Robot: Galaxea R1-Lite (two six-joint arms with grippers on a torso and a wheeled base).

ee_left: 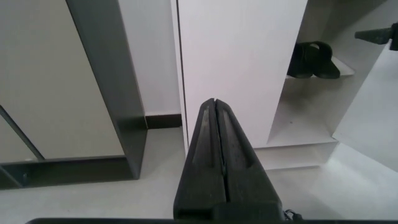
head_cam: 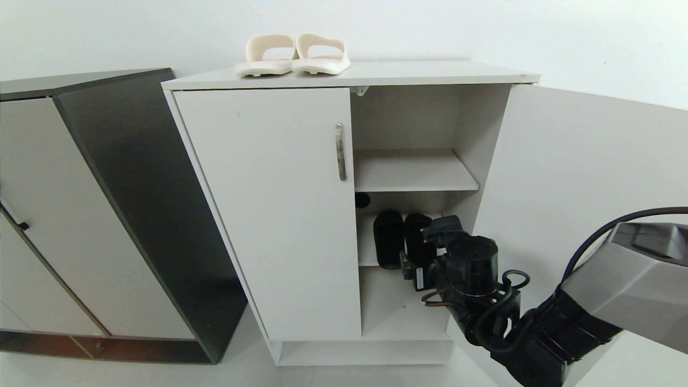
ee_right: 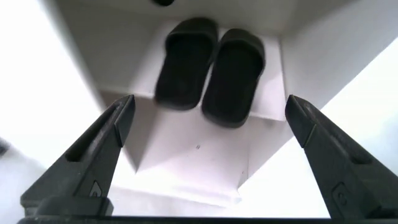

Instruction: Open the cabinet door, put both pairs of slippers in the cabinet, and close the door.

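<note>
Black rubber slippers sit paired on the lower shelf of the white wooden cabinet, toes inward, heels at the shelf's front edge. Cabinet's right door swung open, left door with metal bar handle closed. Cream slide slippers on the cabinet top, near its back left. Right gripper just before the black pair, fingers spread wide, gripping nothing. Left gripper low before the closed door, fingers pressed together. Dark grey-sided cabinet stands beside on the left.

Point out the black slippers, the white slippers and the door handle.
black slippers (ee_right: 186, 59): right wrist view, strap of one slipper.
white slippers (head_cam: 321, 40): head view, strap of the right one.
handle (head_cam: 340, 152): head view, middle of the bar.
</note>
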